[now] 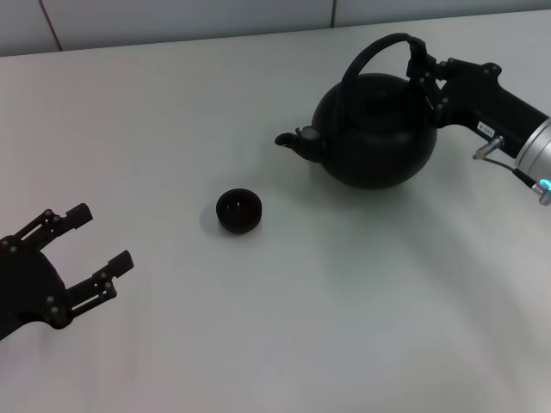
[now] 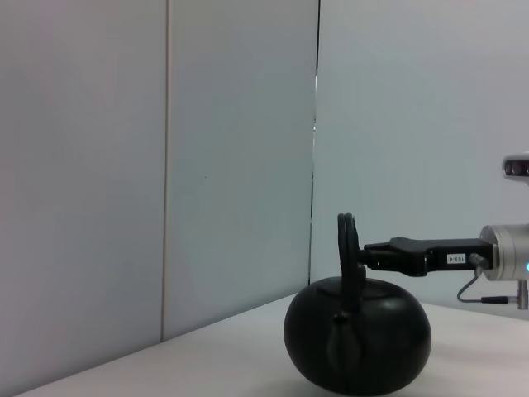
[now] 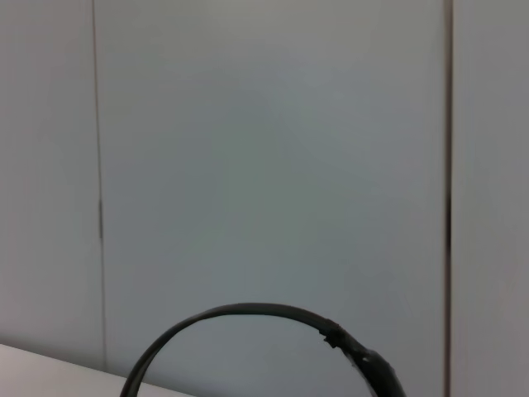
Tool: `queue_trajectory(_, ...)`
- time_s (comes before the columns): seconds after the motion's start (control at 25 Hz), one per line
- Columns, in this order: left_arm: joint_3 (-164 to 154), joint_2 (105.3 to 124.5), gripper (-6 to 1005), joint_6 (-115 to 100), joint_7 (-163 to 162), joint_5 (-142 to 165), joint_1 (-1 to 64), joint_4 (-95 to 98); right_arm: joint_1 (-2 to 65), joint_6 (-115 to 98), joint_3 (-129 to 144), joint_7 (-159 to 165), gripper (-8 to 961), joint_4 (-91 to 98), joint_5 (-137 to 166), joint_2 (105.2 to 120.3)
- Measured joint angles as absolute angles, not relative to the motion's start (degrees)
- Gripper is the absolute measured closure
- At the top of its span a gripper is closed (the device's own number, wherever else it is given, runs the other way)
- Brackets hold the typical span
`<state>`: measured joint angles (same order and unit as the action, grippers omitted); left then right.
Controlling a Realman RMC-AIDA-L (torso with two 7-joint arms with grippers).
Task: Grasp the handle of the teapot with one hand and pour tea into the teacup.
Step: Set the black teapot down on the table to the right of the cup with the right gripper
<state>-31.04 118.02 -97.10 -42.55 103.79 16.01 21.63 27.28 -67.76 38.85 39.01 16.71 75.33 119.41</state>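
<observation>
One tool (image 1: 428, 76) clamping teapot (image 1: 374, 129) handle (image 1: 374, 47), upright

On the bench (image 1: 258, 344), the teacup (image 1: 238, 210) sits left of and nearer than the teapot (image 1: 374, 129); a wall (image 1: 172, 17) stands behind.

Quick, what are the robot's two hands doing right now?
Left gripper: open, holding nothing, raised above the table.
Right gripper: closed on the teapot handle, holding it.
</observation>
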Motion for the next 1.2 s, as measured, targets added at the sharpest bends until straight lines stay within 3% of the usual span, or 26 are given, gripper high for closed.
queue_trajectory(1.2, -30.82, 118.20, 187, -97.46, -42.84, 103.88, 16.08, 21.62, 28.74, -63.40, 38.73, 31.48, 847, 8.91, 70.01, 119.41)
